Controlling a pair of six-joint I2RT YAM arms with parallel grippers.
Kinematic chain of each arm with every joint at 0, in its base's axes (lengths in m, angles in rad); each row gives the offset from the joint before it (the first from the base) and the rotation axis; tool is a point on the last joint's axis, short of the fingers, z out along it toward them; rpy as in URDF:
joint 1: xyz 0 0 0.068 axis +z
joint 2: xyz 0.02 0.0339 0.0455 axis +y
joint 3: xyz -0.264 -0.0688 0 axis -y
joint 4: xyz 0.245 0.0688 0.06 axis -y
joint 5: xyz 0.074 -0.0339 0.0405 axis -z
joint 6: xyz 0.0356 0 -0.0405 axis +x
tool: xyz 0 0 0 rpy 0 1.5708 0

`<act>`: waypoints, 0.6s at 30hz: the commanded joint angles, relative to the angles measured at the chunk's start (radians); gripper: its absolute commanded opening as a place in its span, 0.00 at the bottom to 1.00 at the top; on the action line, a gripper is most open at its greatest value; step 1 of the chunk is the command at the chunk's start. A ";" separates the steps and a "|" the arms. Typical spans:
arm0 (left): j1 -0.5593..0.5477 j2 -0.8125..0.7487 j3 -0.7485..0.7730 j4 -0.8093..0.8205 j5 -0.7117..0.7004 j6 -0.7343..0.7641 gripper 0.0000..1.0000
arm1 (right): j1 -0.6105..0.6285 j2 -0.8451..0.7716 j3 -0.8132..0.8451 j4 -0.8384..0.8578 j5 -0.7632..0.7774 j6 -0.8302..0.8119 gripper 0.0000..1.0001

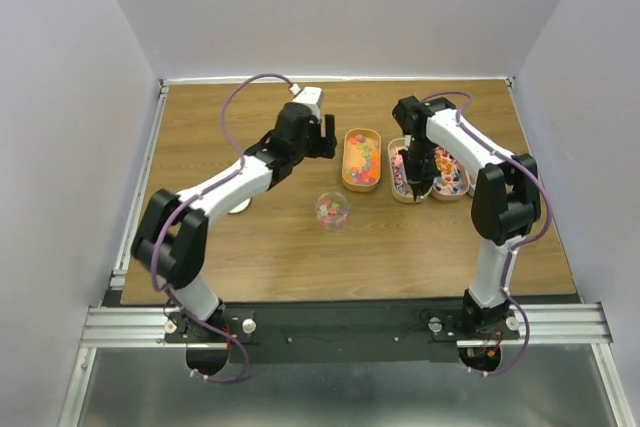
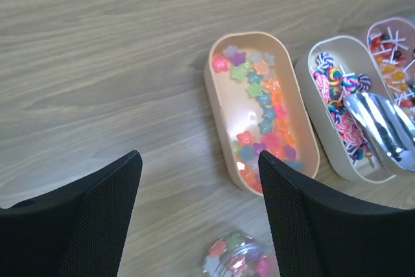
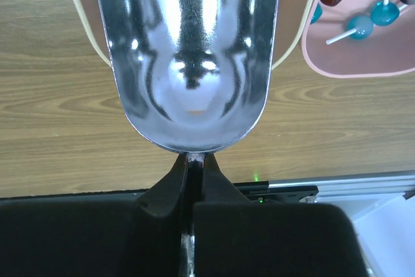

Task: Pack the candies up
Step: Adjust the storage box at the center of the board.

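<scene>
On the wooden table (image 1: 400,247), the left arm (image 1: 215,192) stretches forward and to the right, elbow low, and its wrist hangs above bare wood just left of the trays. The right arm (image 1: 480,162) folds back on itself, wrist turned down over the middle tray (image 2: 308,92). The left gripper (image 2: 200,160) has its two black fingers spread wide apart, holding and touching nothing. The right gripper (image 3: 193,173) has its fingers pressed together on the thin stem of the metal scoop (image 3: 188,43), whose bowl looks bare inside and sits over the middle tray among striped lollipops. Beside that lies a pink tray (image 3: 363,56) of ball lollipops on sticks. The beige tray (image 2: 237,115), nearest the left gripper, holds the candies (image 2: 262,105), small star shapes in pink, orange, yellow, green and purple, strung along its right side. More of them sit in a clear round jar (image 1: 332,210) on the table, nearer the arm bases.
</scene>
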 commanded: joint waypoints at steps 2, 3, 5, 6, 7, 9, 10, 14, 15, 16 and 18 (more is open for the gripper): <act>-0.072 0.237 0.191 -0.165 0.011 -0.045 0.79 | -0.006 -0.059 0.016 0.027 -0.033 -0.031 0.01; -0.085 0.263 0.238 -0.184 -0.008 -0.052 0.78 | -0.006 -0.067 0.008 0.031 -0.033 -0.037 0.01; -0.092 0.331 0.286 -0.231 -0.023 -0.074 0.76 | -0.005 -0.094 0.002 0.034 -0.039 -0.048 0.01; -0.098 0.349 0.326 -0.245 -0.048 -0.078 0.75 | -0.006 -0.102 0.001 0.037 -0.042 -0.049 0.01; -0.102 0.381 0.345 -0.259 -0.060 -0.084 0.74 | -0.005 -0.111 -0.004 0.040 -0.045 -0.051 0.01; -0.106 0.411 0.394 -0.305 -0.094 -0.107 0.71 | -0.006 -0.133 -0.010 0.050 -0.061 -0.055 0.01; -0.107 0.435 0.406 -0.314 -0.101 -0.111 0.70 | -0.006 -0.139 -0.018 0.051 -0.067 -0.060 0.01; -0.106 0.471 0.437 -0.341 -0.135 -0.130 0.64 | -0.006 -0.170 -0.054 0.074 -0.079 -0.065 0.01; -0.107 0.477 0.449 -0.344 -0.146 -0.135 0.63 | -0.005 -0.176 -0.064 0.079 -0.078 -0.065 0.01; -0.107 0.490 0.454 -0.348 -0.149 -0.138 0.63 | -0.005 -0.188 -0.070 0.086 -0.108 -0.065 0.01; -0.107 0.509 0.469 -0.353 -0.149 -0.140 0.59 | -0.006 -0.199 -0.088 0.096 -0.108 -0.066 0.01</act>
